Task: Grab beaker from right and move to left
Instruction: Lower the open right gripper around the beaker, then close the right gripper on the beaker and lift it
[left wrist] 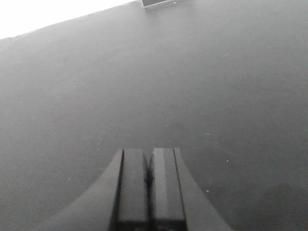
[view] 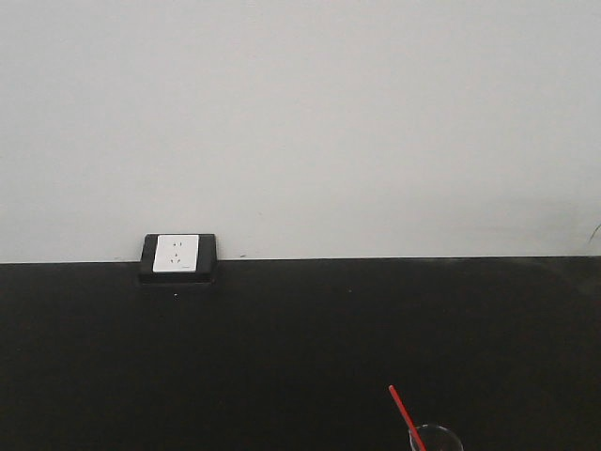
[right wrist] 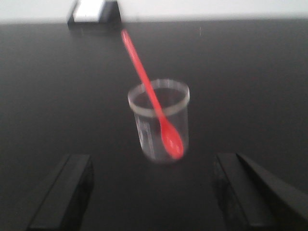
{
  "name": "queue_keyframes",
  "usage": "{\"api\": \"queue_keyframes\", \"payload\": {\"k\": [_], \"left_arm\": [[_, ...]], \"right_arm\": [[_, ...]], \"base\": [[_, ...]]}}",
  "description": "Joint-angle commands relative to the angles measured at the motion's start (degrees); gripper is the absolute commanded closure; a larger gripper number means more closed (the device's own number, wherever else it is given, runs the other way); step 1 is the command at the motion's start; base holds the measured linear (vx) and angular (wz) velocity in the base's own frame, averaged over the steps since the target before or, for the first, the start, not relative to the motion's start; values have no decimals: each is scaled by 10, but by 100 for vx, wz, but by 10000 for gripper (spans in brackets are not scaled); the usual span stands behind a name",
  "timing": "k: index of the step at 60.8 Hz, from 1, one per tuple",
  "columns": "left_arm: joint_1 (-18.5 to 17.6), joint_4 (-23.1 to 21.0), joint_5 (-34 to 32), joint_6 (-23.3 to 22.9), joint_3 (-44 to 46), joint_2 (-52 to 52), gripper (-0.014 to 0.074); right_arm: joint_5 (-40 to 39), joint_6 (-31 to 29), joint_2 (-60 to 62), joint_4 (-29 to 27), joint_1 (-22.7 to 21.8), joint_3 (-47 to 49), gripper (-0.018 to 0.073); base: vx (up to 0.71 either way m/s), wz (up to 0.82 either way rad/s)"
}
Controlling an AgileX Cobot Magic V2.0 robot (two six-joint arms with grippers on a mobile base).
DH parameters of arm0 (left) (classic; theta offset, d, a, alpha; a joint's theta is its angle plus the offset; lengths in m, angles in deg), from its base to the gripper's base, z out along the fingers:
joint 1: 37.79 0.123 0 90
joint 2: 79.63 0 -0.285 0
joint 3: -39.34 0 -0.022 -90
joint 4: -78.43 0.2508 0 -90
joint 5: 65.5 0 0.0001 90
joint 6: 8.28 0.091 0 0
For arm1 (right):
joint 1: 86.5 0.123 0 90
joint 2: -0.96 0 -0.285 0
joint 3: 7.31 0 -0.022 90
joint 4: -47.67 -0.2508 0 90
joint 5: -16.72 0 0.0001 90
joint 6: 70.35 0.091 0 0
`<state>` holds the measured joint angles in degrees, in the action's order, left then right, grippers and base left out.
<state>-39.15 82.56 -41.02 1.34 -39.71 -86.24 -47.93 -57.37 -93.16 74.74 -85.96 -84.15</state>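
The beaker is small, clear and upright on the black table, with a red spoon leaning out of it toward the upper left. My right gripper is open wide, its two dark fingers standing on either side, just short of the beaker and apart from it. In the front view only the beaker's rim and the spoon handle show at the bottom edge. My left gripper is shut and empty over bare black table. Neither arm shows in the front view.
A white wall socket in a black frame sits at the table's back edge against the white wall; it also shows in the right wrist view. The black table stretches left of the beaker.
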Motion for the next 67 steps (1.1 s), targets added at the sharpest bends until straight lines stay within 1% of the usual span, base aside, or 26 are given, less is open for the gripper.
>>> {"api": "queue_keyframes", "payload": {"k": [1,6,18,28,32,58,67], "left_arm": [[-1,1,-44,-1,-11,4,603],[-1,1,-44,-1,-11,4,603],[-1,1,-44,-1,-11,4,603],[-1,1,-44,-1,-11,4,603],[-1,1,-44,-1,-11,4,603],[-1,1,-44,-1,-11,4,603],[-1,1,-44,-1,-11,4,603]], "right_arm": [[-124,-21,-51,-3,-2,29,12],[-124,-27,-91,11,-2,57,12],[-124,-30,-138,39,-2,127,12],[-124,-26,-167,59,-1,178,12],[-124,-15,-177,66,-1,196,12],[-124,-2,-268,125,-1,281,12],[-124,-2,-289,130,-1,305,12]], "base": [[0,0],[0,0],[0,0],[0,0],[0,0],[0,0],[0,0]]}}
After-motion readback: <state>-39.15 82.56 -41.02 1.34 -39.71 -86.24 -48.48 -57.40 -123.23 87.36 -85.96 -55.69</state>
